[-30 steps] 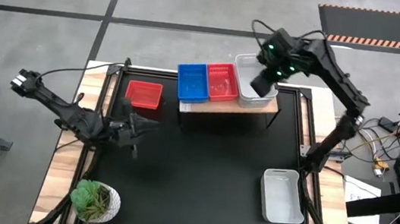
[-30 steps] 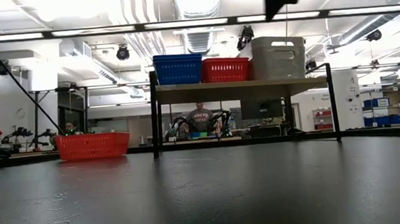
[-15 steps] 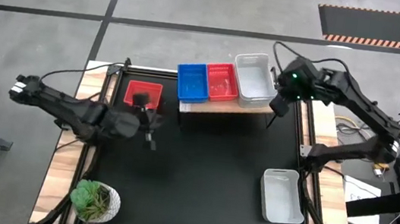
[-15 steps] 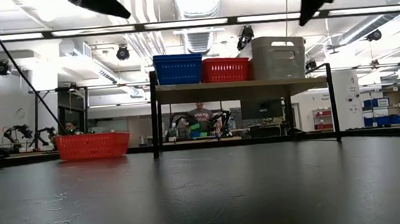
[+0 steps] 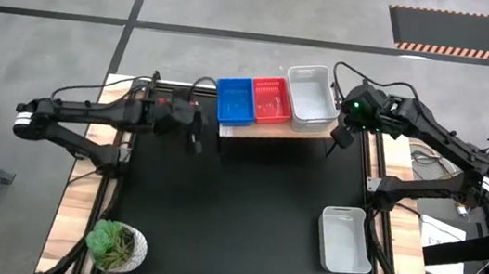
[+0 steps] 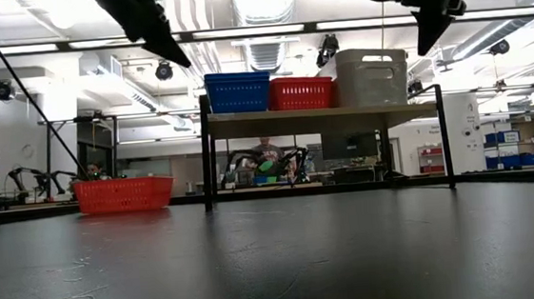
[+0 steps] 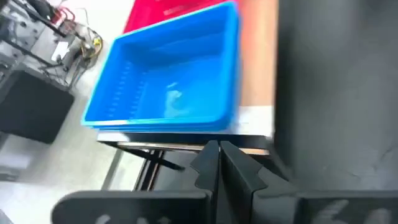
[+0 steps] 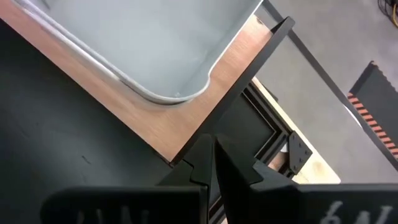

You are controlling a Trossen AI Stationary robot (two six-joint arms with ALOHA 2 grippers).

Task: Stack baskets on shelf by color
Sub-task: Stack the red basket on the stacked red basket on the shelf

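Nearest you on the tabletop, the white basket (image 5: 345, 239) lies by the right edge toward the near right corner, and the red basket (image 6: 123, 193) sits alone near the far left corner. Both look light, stiff and slick, so I'd pinch one thin rim wall. At the far edge the shelf (image 5: 312, 131) carries a blue basket (image 5: 235, 100), a red one (image 5: 271, 99) and a white one (image 5: 311, 96), with the left gripper (image 5: 194, 138) shut and empty off the shelf's left end, the right gripper (image 5: 342, 136) likewise off its right end.
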